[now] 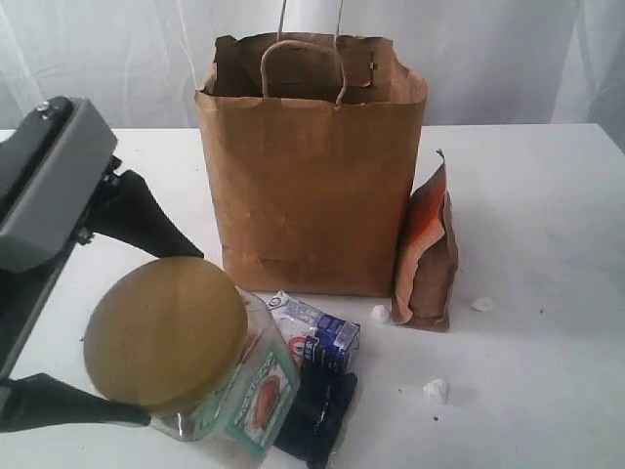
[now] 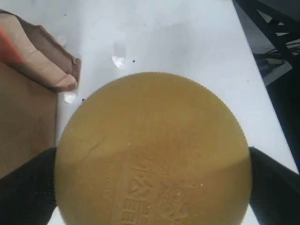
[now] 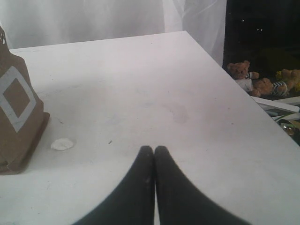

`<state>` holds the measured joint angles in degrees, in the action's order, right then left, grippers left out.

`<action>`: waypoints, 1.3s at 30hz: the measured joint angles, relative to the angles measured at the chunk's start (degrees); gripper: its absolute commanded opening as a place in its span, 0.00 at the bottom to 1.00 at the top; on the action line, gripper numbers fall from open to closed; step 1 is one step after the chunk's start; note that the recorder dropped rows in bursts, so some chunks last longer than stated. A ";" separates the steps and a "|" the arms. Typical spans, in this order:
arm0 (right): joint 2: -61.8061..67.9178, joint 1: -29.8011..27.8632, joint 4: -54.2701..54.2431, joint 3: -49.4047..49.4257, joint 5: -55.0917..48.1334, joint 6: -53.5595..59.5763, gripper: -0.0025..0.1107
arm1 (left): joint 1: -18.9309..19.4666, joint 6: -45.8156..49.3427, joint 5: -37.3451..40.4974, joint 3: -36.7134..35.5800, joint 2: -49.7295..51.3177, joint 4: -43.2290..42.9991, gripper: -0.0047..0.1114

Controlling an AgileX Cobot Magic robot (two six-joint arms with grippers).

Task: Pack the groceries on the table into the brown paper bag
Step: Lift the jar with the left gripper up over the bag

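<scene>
My left gripper (image 1: 171, 337) holds the big olive-lidded jar (image 1: 164, 332), one black finger (image 1: 146, 220) on each side of the lid. The jar is tilted, and its lid (image 2: 152, 150) fills the left wrist view. The brown paper bag (image 1: 312, 166) stands upright behind it. An orange-brown pouch (image 1: 427, 254) leans on the bag's right side. The small white-blue carton (image 1: 317, 332) and the long dark-blue packet (image 1: 317, 415) lie on the table (image 1: 547, 225) beside the jar. My right gripper (image 3: 153, 149) is shut and empty over bare table. The clear can and the yellow-grain bottle are out of view.
White crumbs (image 1: 437, 390) lie scattered on the table right of the carton, one (image 3: 62, 144) close to the pouch (image 3: 16, 122). The table's right edge (image 3: 243, 93) drops off near my right gripper, with clutter beyond it.
</scene>
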<state>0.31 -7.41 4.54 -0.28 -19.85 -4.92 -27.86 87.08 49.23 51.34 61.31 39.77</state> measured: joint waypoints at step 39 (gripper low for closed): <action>0.00 0.00 0.00 0.00 0.00 0.00 0.02 | 0.00 -22.93 -71.34 -0.08 -11.08 3.13 0.04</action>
<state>0.31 -7.41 4.54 -0.28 -19.85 -4.92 -27.86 64.15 -22.11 51.26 50.24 42.90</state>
